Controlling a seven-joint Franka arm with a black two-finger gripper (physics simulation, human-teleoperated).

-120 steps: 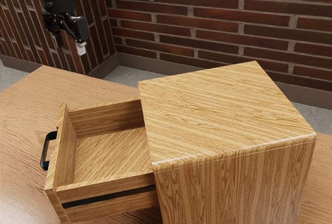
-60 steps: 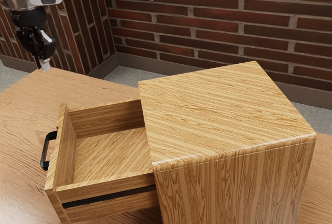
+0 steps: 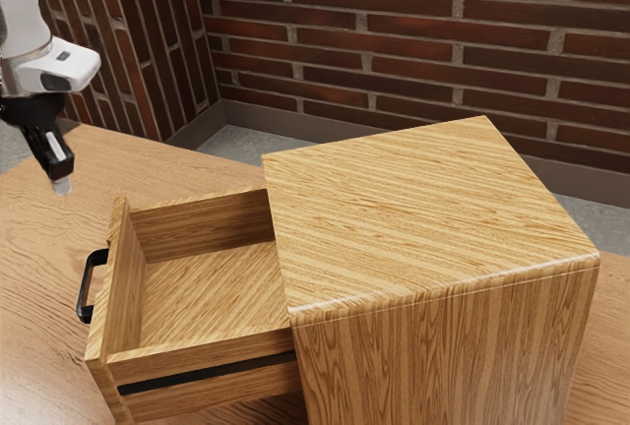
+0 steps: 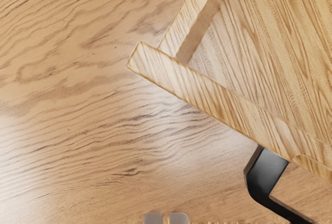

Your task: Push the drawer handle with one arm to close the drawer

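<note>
Our arm has come down since the earlier exterior frames and turned at the hand, so the gripper is now much nearer the drawer's outer end; cabinet and drawer have not shifted. Beneath the gripper spreads the table. Beyond the drawer from us stands the cabinet, and the drawer juts out of it towards our side, clearly open. Its front panel lies just beside the gripper, which hangs near one end of it, apart from the wood.

What matters most is where the handle lies: lower than our gripper and off to one side, along the panel from the corner nearest us, on the outer face. Its long axis runs with the panel, across the line of the push. We judge that we must sink and slide along that face until we are outside the handle, then press towards the cabinet; cutting in early might catch the panel's corner. Our fingertips sit narrow, almost meeting, with nothing between them, which should suit a push.
</note>
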